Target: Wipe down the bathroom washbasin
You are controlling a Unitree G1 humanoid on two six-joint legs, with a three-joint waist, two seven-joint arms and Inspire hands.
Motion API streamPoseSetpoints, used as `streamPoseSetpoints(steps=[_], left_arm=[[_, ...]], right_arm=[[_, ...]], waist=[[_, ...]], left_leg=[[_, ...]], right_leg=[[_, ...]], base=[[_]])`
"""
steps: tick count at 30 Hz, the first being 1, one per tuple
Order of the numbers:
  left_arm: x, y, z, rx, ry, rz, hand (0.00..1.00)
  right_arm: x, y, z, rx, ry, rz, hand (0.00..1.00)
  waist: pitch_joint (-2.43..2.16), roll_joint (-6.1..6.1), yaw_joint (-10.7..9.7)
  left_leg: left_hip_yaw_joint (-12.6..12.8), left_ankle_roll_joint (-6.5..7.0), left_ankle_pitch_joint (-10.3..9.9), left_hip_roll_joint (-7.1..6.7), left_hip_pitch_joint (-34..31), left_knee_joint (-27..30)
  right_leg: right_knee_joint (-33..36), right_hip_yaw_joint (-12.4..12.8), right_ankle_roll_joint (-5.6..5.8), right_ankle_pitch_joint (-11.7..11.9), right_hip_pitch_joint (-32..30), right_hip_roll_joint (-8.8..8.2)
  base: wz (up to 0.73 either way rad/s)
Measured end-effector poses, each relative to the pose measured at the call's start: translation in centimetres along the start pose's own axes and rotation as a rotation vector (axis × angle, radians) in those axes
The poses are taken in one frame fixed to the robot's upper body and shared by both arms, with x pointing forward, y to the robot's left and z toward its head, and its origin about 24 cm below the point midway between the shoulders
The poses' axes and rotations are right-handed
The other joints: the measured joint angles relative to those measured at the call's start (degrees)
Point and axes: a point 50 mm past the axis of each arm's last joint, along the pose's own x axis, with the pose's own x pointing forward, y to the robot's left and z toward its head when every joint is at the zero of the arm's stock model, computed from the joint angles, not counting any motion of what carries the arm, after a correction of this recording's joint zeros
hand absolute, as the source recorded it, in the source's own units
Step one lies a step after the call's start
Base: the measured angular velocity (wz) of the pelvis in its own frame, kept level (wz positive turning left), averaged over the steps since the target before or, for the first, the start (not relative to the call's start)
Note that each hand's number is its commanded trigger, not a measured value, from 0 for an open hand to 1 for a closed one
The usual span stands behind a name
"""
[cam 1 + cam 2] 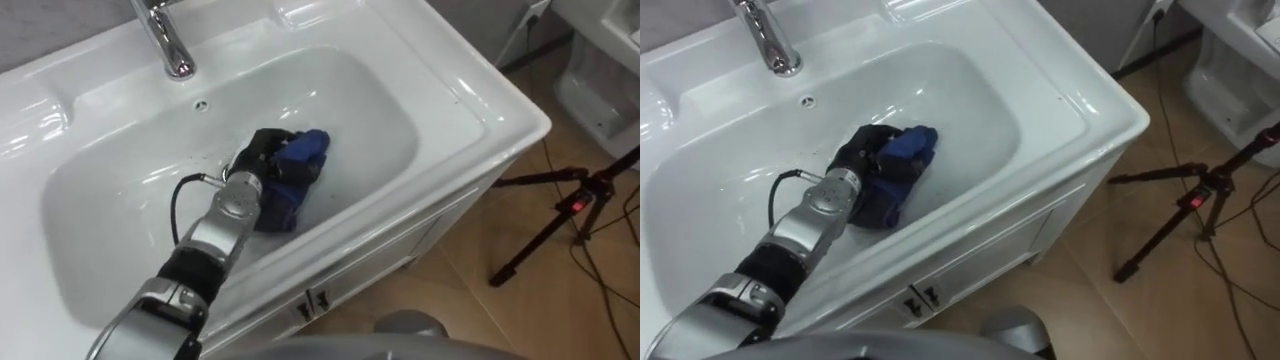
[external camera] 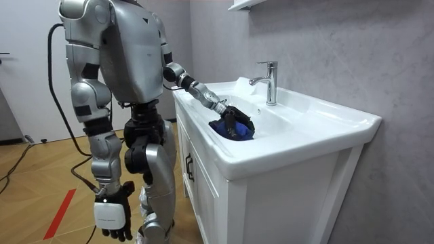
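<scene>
**Left hand on the cloth inside the basin**

You see the robot standing close beside a white cabinet [image 2: 210,196] that carries the basin [image 1: 385,105]. Its left arm reaches forward and down into the bowl. The left hand [image 1: 256,156] is near the middle of the bowl's bottom. Its dark fingers [image 1: 270,142] are bent round a blue cloth [image 1: 306,150] and clamp it.

The cloth is bunched up. One part lies under the hand, and the other part sticks out on the side toward the robot's right. It lies on the white bottom of the basin, nearer to the front wall than to the back.

The tap [image 1: 165,40] stands on the back rim, well apart from the hand and the cloth.

In the room view the right hand [image 2: 114,214] hangs low beside the robot's leg, away from the cabinet. Its fingers are relaxed, a little apart, and hold nothing.

A black tripod [image 1: 565,215] stands on the wooden floor [image 1: 520,305], to the right of the cabinet.
</scene>
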Motion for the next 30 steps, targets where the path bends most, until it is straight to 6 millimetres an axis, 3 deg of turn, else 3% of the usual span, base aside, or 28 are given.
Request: streamPoseSetpoints(steps=[10,17,30], left_arm=[[0.5,-0.4,2.5,0.006,-0.065,-0.029,1.00],[0.7,-0.5,3.5,0.026,-0.090,-0.037,1.00],[1.0,-0.4,5.7,0.040,-0.142,-0.042,1.00]], right_arm=[[0.0,0.0,0.1,-0.017,-0.013,-0.008,0.00],[0.1,0.0,-0.2,-0.016,0.003,-0.012,0.00],[0.0,-0.3,0.3,0.021,-0.016,-0.033,0.00]], waist=[[0.00,-0.01,-1.4],[-0.26,0.57,-1.7],[-0.17,1.77,-2.6]], left_leg=[[0.4,0.00,0.0,0.02,-1.0,0.0],[1.0,0.01,0.0,0.06,-1.0,0.0],[1.0,0.01,0.0,0.07,-1.2,0.0]], right_leg=[[-0.3,0.6,0.08,0.2,-1.2,0.19],[-0.5,0.8,0.08,0.5,-1.3,0.21],[0.0,1.0,0.11,0.8,-1.4,0.24]], base=[[-0.02],[-0.03],[-0.01]])
